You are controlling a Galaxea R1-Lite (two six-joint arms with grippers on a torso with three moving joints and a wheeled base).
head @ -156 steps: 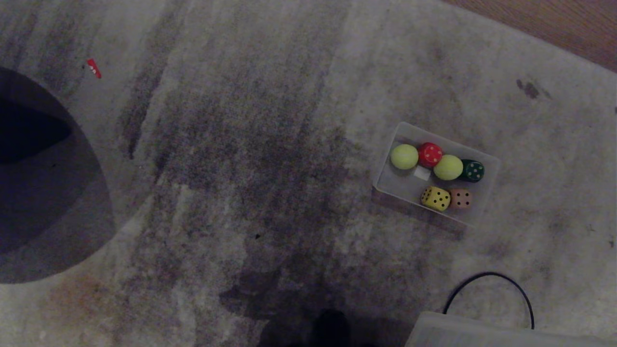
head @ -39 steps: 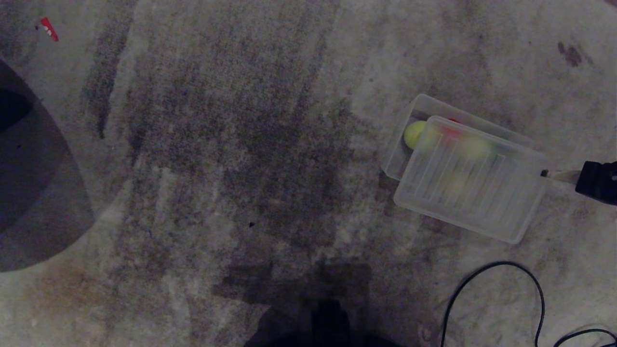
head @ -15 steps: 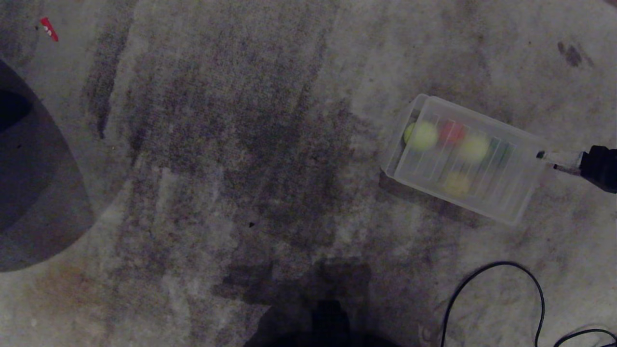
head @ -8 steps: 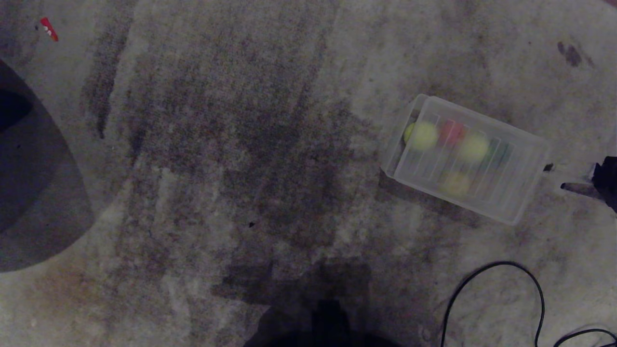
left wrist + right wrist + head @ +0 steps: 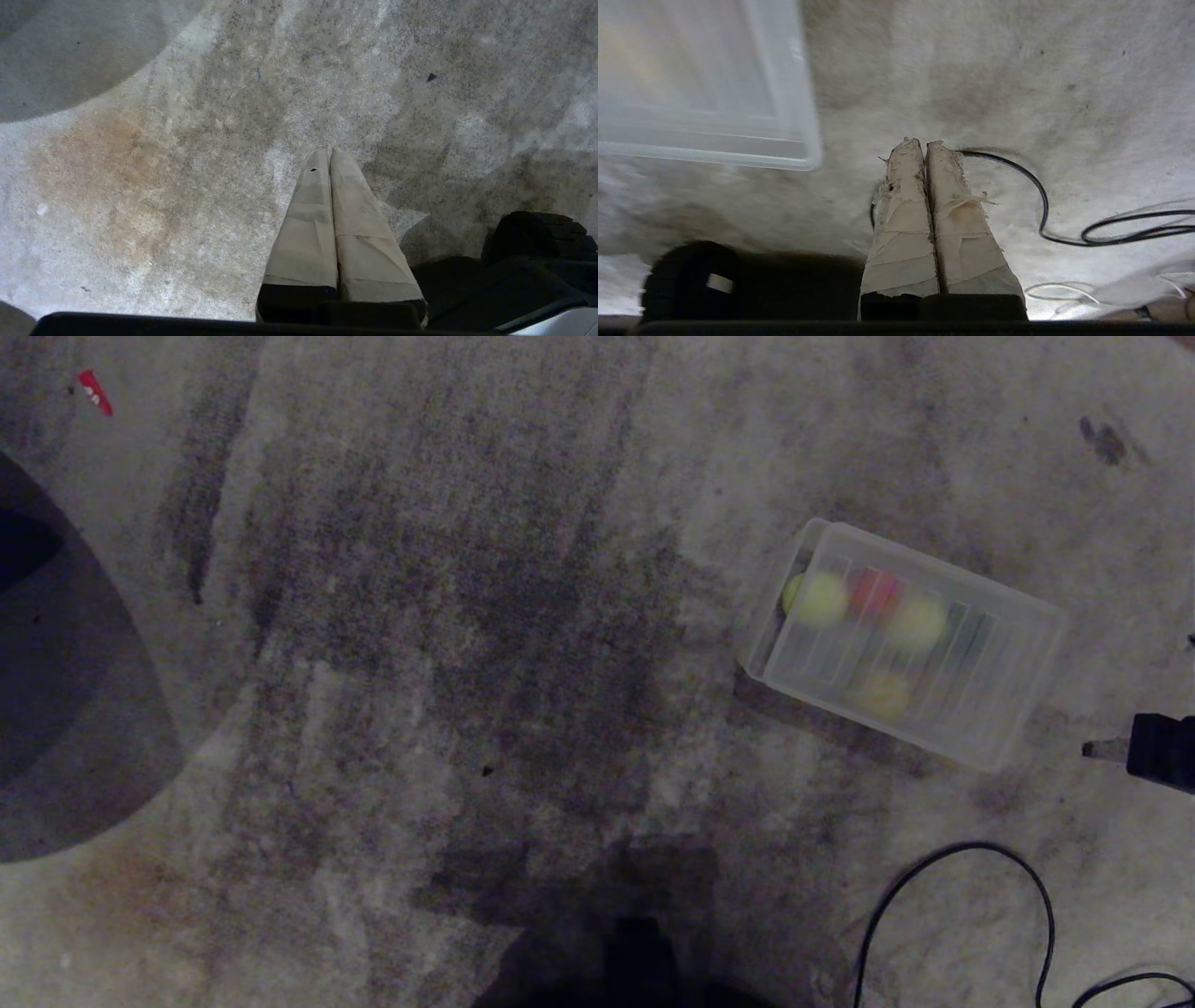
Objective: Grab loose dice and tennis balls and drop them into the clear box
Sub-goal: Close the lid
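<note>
The clear box stands on the carpet at the right with its ribbed lid lying over it. Through the lid show two tennis balls and dice as blurred patches: a red one, a yellow one and a dark green one. My right gripper hangs just off the box's near right corner, shut and holding nothing; in the right wrist view its tips are clear of the lid's corner. The left gripper is parked over bare carpet, shut and empty.
A black cable loops on the carpet near the right gripper, and the same cable shows in the right wrist view. A dark rounded shape fills the left edge. A small red scrap lies far left.
The right gripper set the lid over the box, let go, drew back toward the near right and closed its fingers. The lid stays on the box.
</note>
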